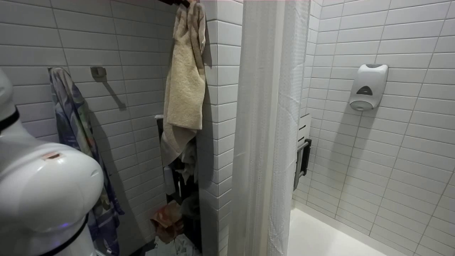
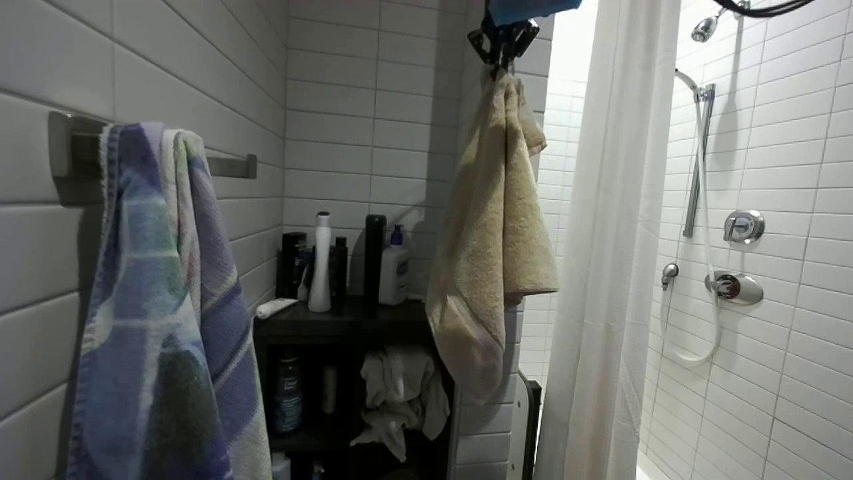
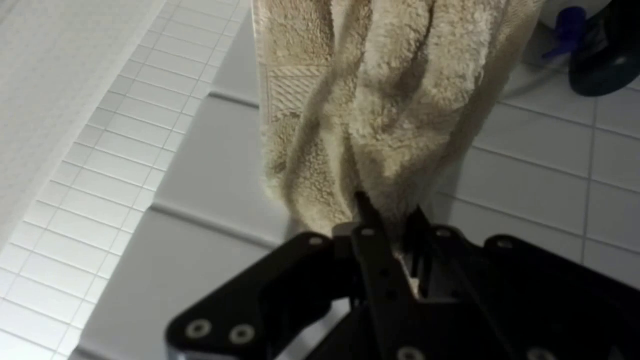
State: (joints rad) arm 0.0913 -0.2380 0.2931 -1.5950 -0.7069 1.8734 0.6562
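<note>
Beige towelling is hanging in folds from the hand, which is pinching its gathered top, the grasp seemingly done and the release not yet made.

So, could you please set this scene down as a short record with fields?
Held item: beige towel, hanging down from its gathered top
Hand: closed on that towel
Towel bar: patterned towel draped over it
Dark shelf unit: bottles on top; crumpled pale cloth lower down
Shower curtain: white, hanging
Dispenser: on the tiled wall
</note>
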